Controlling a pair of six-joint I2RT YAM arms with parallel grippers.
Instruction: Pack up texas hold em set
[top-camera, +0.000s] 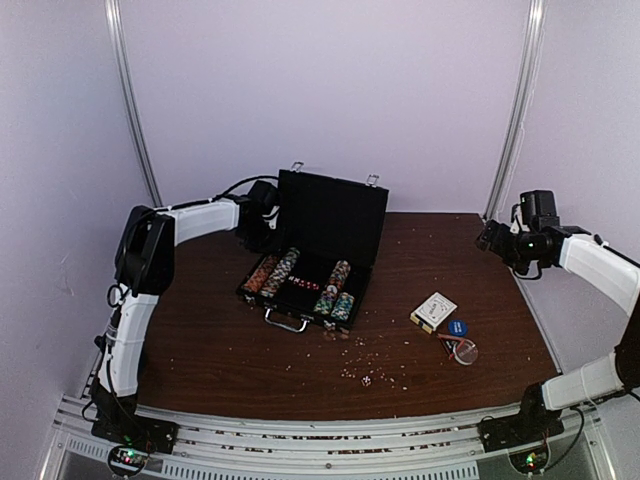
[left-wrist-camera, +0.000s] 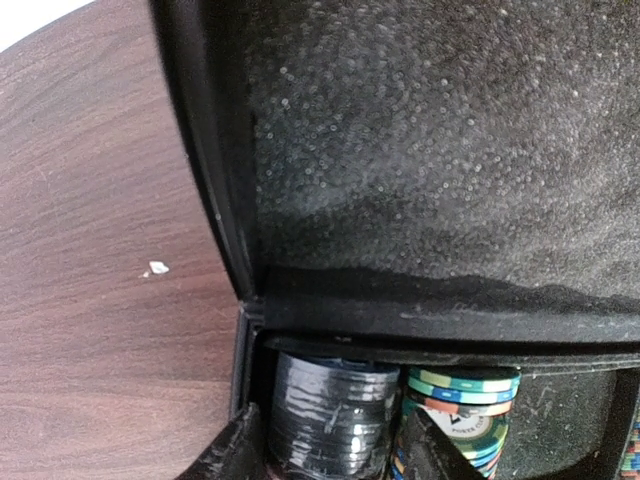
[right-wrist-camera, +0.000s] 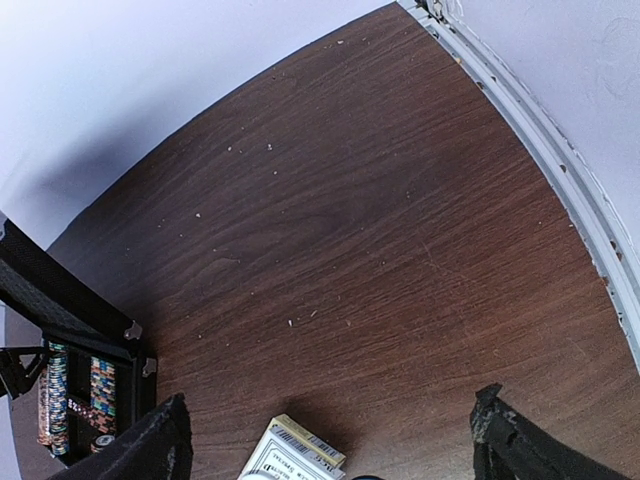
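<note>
- Brown wood-grain table (top-camera: 220, 350), flecked with pale crumbs toward the near side.
- At far left, left gripper (top-camera: 255, 218) low against the far-left corner of the black case (top-camera: 335, 215).
- In the left wrist view, fingers (left-wrist-camera: 235, 455) partly apart, straddling the far end of the dark chip row (left-wrist-camera: 320, 420); cannot tell whether pressing on it or only flanking it.
- Just right of that row, green-and-white chip row (left-wrist-camera: 460, 410), both below the foam-lined lid (left-wrist-camera: 450, 150).
- At the table's centre, case lying open, lid upright at the far side, silver handle (top-camera: 286, 321) facing near.
- Inside the tray, multicoloured chip rows (top-camera: 275, 272) at left and right, with a dark strip between.
- Near of the case, small white die (top-camera: 366, 380) among the crumbs.
- Right of the case and apart from it, card deck box (top-camera: 433, 311) flat on the table.
- Just near-right of the box, blue round button (top-camera: 457, 327), then a clear round disc (top-camera: 465, 351).
- At far right, right gripper (top-camera: 495, 237) aloft by the table's right edge, jaws spread wide, holding nothing.
</note>
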